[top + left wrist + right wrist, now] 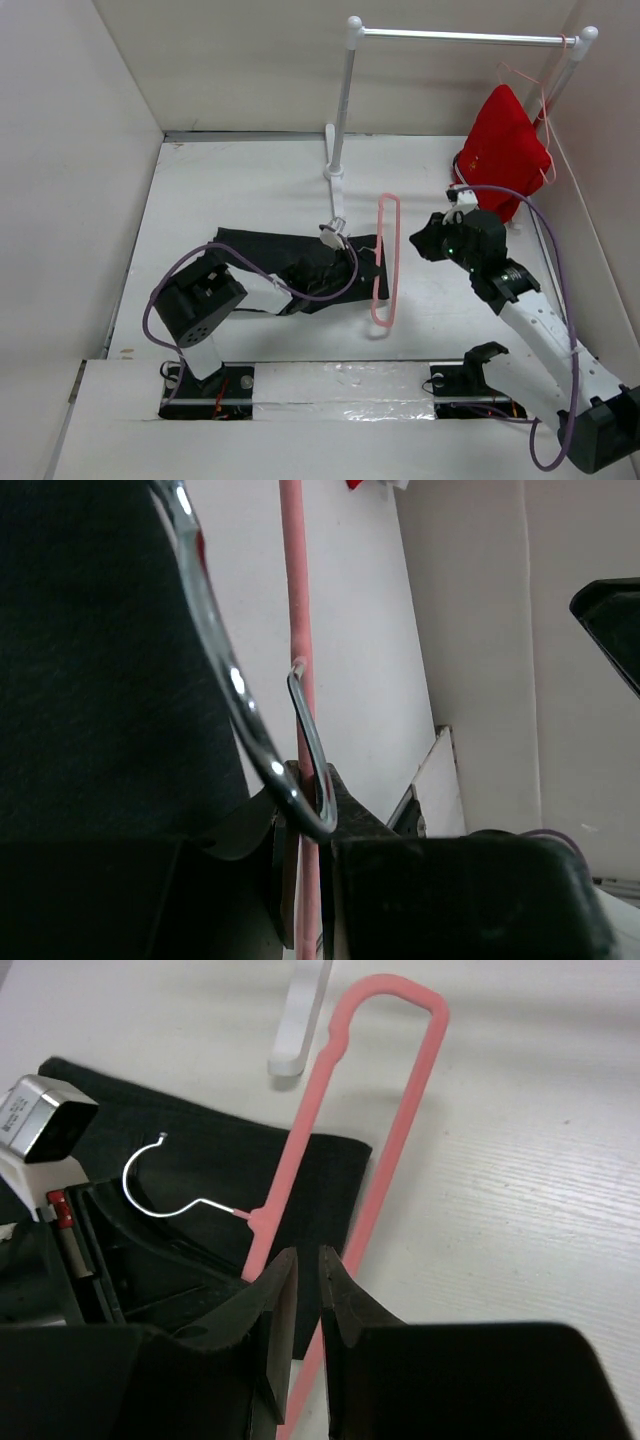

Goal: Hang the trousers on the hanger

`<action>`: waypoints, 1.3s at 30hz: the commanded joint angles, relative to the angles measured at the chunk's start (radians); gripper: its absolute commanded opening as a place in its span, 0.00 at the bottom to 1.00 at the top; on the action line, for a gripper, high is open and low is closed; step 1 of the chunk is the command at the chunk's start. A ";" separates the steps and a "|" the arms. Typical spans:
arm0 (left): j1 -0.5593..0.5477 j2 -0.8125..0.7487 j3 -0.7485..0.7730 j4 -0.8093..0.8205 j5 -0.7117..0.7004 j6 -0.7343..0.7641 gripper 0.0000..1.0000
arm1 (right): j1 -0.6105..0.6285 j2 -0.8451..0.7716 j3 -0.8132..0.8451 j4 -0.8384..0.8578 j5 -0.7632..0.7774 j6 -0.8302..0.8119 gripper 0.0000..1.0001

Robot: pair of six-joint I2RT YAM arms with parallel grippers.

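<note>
1. top external: the left gripper [335, 237] reaches in from the left over the trousers [275, 252]. these lie folded flat and black on the white table [230, 180], near its middle and partly under the left arm. the hanger [392, 262], pale pink, shows as a long narrow loop just to the right of the trousers. its thin hook points towards the left gripper. the right gripper [420, 243] sits just right of the hanger, aimed at it. a white rail [460, 36] stands at the back right. a red garment [500, 140] hangs from it on a second thin hanger [535, 85], well apart from the trousers.
2. left wrist: the two dark fingers [450, 900] are drawn in on the hanger. its pink rod runs up through the narrow slit between them. the metal hook [235, 680] curves across just in front of that slit. black trouser cloth fills the left half of the view.
3. right wrist: the fingers are nearly pressed together, with only a thin gap and nothing seen inside it. they hang over the hanger's two pink bars, and contact with the bars cannot be judged. the hanger's rounded end is held up above bare table. its wire hook lies over the trousers, beside the left gripper's body. the foot of the rail shows at the top.
</note>
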 commanded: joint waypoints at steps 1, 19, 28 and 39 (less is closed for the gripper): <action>-0.006 0.009 -0.041 0.215 -0.072 -0.129 0.00 | -0.009 0.063 -0.035 0.009 -0.135 -0.024 0.21; -0.015 0.181 -0.005 0.204 -0.129 -0.127 0.00 | 0.037 0.364 -0.142 0.342 -0.198 0.040 0.34; -0.024 0.207 0.043 0.179 -0.120 -0.106 0.00 | 0.037 0.497 -0.134 0.403 -0.159 0.049 0.35; -0.033 0.212 0.026 0.162 -0.156 -0.096 0.00 | 0.037 0.607 -0.136 0.455 -0.112 0.063 0.36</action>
